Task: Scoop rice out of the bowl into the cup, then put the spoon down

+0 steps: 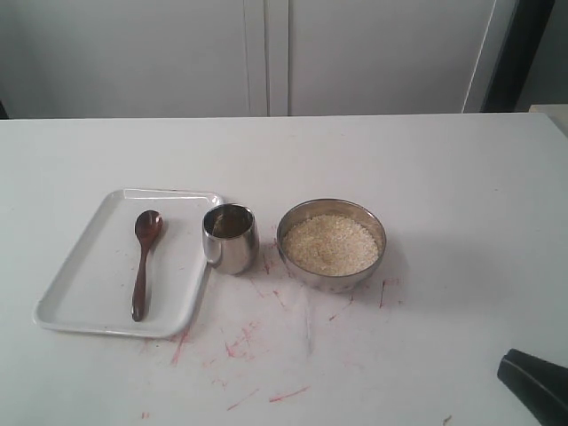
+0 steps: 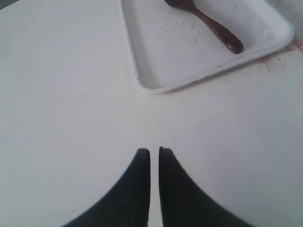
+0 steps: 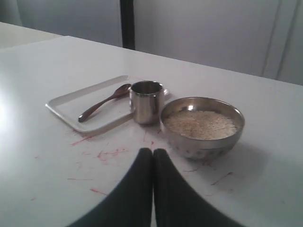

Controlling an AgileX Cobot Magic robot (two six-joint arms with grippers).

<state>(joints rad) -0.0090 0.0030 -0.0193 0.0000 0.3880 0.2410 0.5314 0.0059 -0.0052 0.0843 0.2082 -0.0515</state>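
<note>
The wooden spoon (image 1: 144, 259) lies flat in a white tray (image 1: 84, 293), scoop toward the far side; its handle also shows in the left wrist view (image 2: 215, 29). The steel cup (image 1: 231, 238) stands just right of the tray. To the right of the cup, the steel bowl (image 1: 306, 217) holds off-white rice (image 1: 331, 244). The right wrist view shows the spoon (image 3: 102, 106), cup (image 3: 146, 101), bowl (image 3: 203, 146) and rice (image 3: 201, 124). My left gripper (image 2: 154, 151) hovers over bare table short of the tray, fingers nearly touching, holding nothing. My right gripper (image 3: 153, 151) is shut and empty, short of the bowl.
The white table (image 1: 426, 160) carries red scribble marks (image 1: 240, 342) in front of the cup and bowl. A dark part of the right arm (image 1: 535, 383) sits at the near right corner. White cabinet doors (image 1: 266, 53) stand behind the table's far edge.
</note>
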